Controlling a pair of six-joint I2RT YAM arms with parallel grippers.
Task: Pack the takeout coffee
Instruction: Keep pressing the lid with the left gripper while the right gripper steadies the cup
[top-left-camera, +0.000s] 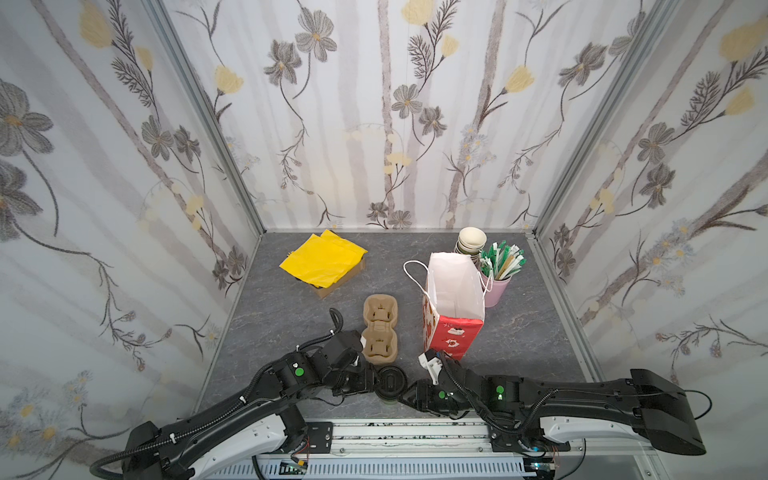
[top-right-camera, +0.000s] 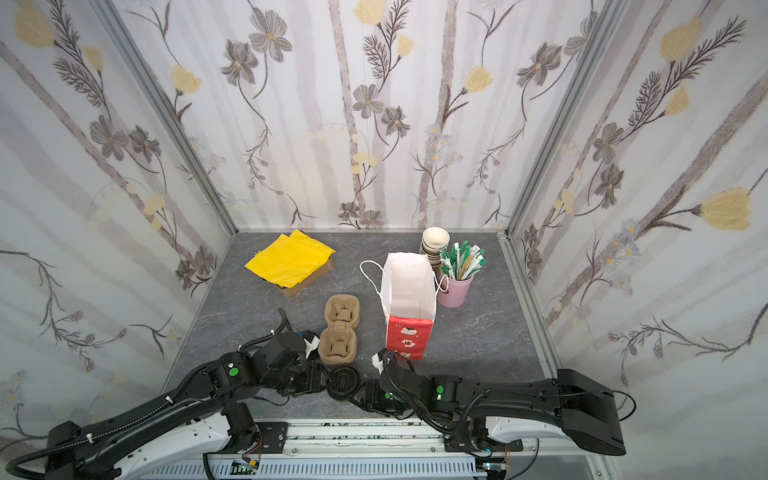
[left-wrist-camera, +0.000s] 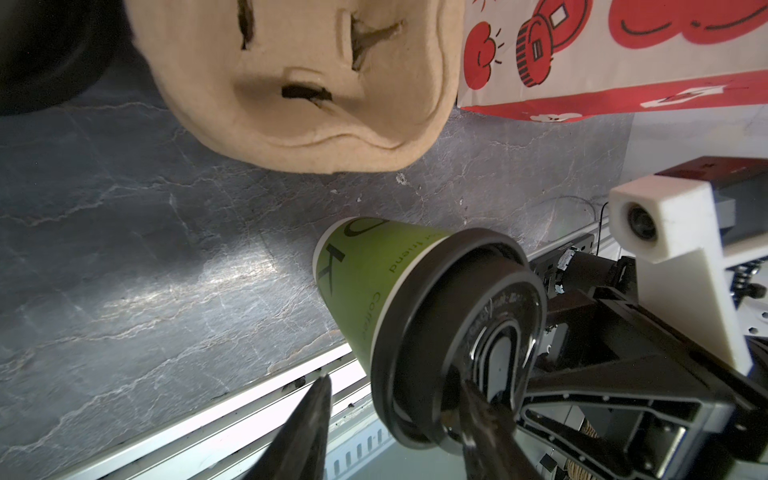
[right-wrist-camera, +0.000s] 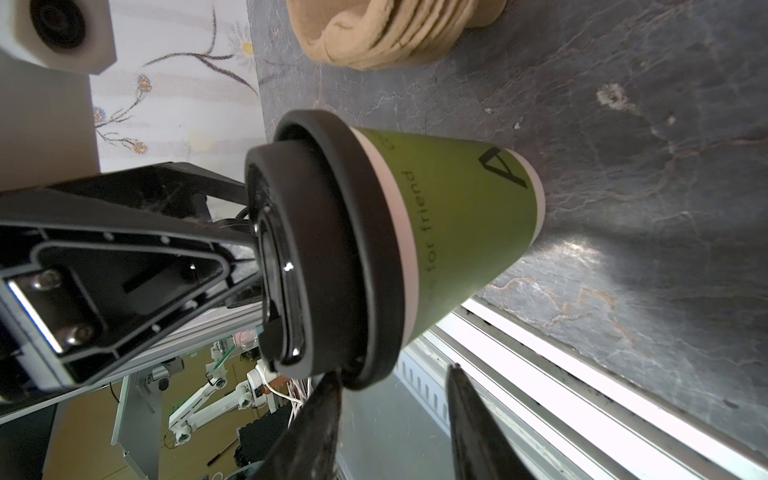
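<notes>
The takeout coffee (top-left-camera: 390, 381) (top-right-camera: 344, 380), a green paper cup with a black sip lid, stands upright near the table's front edge between my two grippers. My left gripper (top-left-camera: 375, 381) (left-wrist-camera: 395, 380) is at its left side, open. One finger rests against the lid (left-wrist-camera: 453, 332) and the other stands off from the green cup wall (left-wrist-camera: 357, 286). From the right, my right gripper (top-left-camera: 405, 392) (right-wrist-camera: 392, 372) is open around the lid's rim (right-wrist-camera: 332, 249). One of its fingers touches the rim and the other is apart from the cup (right-wrist-camera: 465, 216).
Just behind the cup lies a stack of brown pulp cup carriers (top-left-camera: 379, 332). An open red-and-white paper bag (top-left-camera: 453, 307) stands to the right of it. At the back are yellow paper on a box (top-left-camera: 322, 259), stacked lidless cups (top-left-camera: 471, 241) and a pink pot of stirrers (top-left-camera: 496, 278).
</notes>
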